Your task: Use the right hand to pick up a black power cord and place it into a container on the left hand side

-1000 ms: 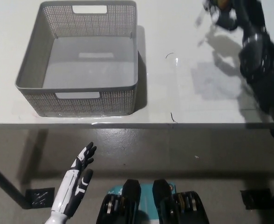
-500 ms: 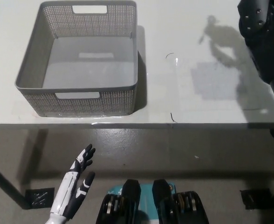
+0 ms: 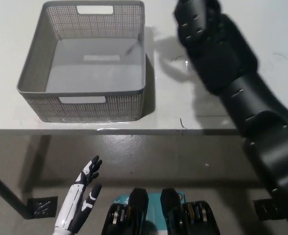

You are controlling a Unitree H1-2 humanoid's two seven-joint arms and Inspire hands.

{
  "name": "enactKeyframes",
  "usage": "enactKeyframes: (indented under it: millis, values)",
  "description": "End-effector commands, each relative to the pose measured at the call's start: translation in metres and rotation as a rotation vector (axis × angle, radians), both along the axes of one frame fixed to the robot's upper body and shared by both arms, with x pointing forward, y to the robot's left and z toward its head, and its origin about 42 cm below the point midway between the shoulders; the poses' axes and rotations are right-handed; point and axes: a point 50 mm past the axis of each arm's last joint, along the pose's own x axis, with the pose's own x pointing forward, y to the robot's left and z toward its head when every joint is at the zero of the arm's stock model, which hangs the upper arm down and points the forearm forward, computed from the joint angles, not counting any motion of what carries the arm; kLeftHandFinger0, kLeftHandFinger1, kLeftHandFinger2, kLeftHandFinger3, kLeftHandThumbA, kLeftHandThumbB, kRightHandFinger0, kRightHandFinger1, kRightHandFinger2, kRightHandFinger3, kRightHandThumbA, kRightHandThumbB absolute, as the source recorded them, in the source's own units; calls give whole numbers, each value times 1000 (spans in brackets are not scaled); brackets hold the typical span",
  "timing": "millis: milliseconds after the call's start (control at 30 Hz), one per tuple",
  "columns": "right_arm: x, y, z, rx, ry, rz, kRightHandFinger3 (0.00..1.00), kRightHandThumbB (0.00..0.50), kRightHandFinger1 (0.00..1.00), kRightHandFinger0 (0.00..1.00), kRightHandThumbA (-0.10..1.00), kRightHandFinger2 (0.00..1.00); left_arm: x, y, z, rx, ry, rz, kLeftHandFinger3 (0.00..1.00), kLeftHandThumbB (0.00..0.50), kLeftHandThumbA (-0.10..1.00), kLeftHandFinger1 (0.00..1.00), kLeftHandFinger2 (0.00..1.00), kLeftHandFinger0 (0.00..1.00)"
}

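The grey mesh basket (image 3: 80,100) stands on the left part of the white table (image 3: 183,105) and its floor is bare. My black right arm reaches from the bottom right diagonally across the table. Its wrist (image 3: 197,18) is at the picture's top edge, just right of the basket's far right corner. The hand is out of view, so its grasp is hidden. No black power cord shows anywhere. My white left hand (image 3: 83,195) rests low at the lower left, below the table's front edge, with fingers apart and nothing in it.
The table's front edge runs across the middle of the picture, with grey floor below it. A few thin dark marks (image 3: 181,123) lie on the tabletop right of the basket. The arm casts a shadow beside the basket's right wall.
My right arm has swung left from the top right corner to beside the basket's far right corner and now covers much of the table's right side. The left hand has sunk slightly.
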Motion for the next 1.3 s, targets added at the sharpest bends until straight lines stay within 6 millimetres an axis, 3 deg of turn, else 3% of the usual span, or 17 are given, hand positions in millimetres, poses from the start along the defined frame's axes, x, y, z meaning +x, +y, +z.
enactKeyframes:
  millis: [0,167,333,400,433,467,533,600,733,833,900,933,1000,1100,1133,1267]
  values:
    - [-13,38,38,1,-76,53,788,148,190,0,-100,671,-2,1,7,-3,-25,-12,1000,58,955,1000,1000,1000]
    - [-20,69,24,-7,-41,93,771,145,216,0,-100,659,0,-3,9,4,-26,-21,1000,65,978,1000,1000,1000]
    - [-18,78,4,-28,1,88,748,139,221,0,-100,650,3,-2,11,4,-43,-28,1000,44,950,1000,1000,1000]
    - [-16,77,-1,-29,13,84,653,217,203,0,-100,603,5,-2,12,9,-54,-31,1000,25,930,1000,1000,1000]
    - [-13,75,-11,-40,46,67,668,162,189,0,-100,629,7,-1,12,34,-72,-30,1000,22,947,1000,1000,1000]
    - [-11,73,-21,-51,68,59,749,129,216,0,-100,665,8,-1,13,42,-75,-30,1000,18,950,1000,1000,1000]
    - [-6,67,-44,-71,135,41,790,146,250,0,-100,678,8,-2,15,32,-69,-30,1000,2,921,1000,1000,1000]
    - [-4,64,-65,-94,184,19,791,142,279,0,-100,698,7,-2,15,39,-43,-29,1000,21,952,1000,1000,1000]
    - [-5,57,-110,-136,308,-5,878,133,397,0,-100,836,8,-4,16,49,-58,-33,1000,26,905,1000,1000,1000]
    - [-7,54,-128,-160,335,-19,889,114,400,0,-100,860,11,-5,17,46,-63,-38,1000,32,903,1000,1000,1000]
    - [-7,54,-132,-167,348,-23,885,116,396,0,-100,864,12,-6,17,44,-71,-40,1000,32,902,1000,1000,1000]
    - [-8,54,-137,-173,358,-21,772,133,348,0,-100,806,13,-6,18,46,-70,-42,1000,45,914,1000,1000,1000]
    - [-10,54,-141,-178,366,-24,719,140,296,0,-100,765,14,-6,19,53,-71,-45,1000,43,936,1000,1000,1000]
    - [-10,52,-147,-180,371,-20,746,104,321,0,-100,853,16,-6,21,75,-81,-49,1000,30,937,1000,1000,1000]
    - [-10,52,-147,-183,368,-21,833,111,368,0,-100,892,17,-7,22,75,-81,-51,1000,29,925,1000,1000,1000]
    - [-9,50,-144,-188,363,-22,912,120,438,0,-100,908,20,-7,24,86,-84,-62,1000,33,938,1000,1000,1000]
